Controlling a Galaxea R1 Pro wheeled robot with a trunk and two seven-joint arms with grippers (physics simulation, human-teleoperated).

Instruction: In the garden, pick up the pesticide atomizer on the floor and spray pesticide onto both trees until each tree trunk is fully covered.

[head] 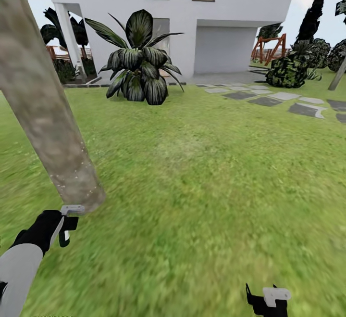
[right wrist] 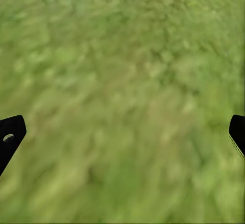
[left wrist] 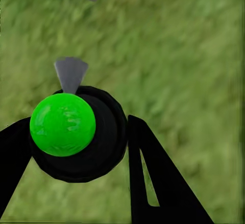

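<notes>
L pincer [head: 67, 233] is pinching the small dark round-bodied pesticide atomizer [left wrist: 81, 134] w/ glossy green cap and grey nozzle, fingers [left wrist: 153, 178] tight on both sides. Thick blotchy grey-tan tree trunk [head: 41, 100] rises just ahead of it, above green lawn [head: 202, 172]. R pincer [right wrist: 122, 132] hangs spread wide over grass, well apart from L.

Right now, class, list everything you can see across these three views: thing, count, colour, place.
tree trunk: one, mottled grey-tan, near left
lawn: one, green, underfoot
broad-leaved plant: one, dark green, before the house
house: one, white, far centre
stepping stones: several, grey, far right
shrubs: several, dark, far right
pesticide atomizer: one, black, green cap, in left end effector
left end effector: shut on it
right end effector: open over grass
</notes>
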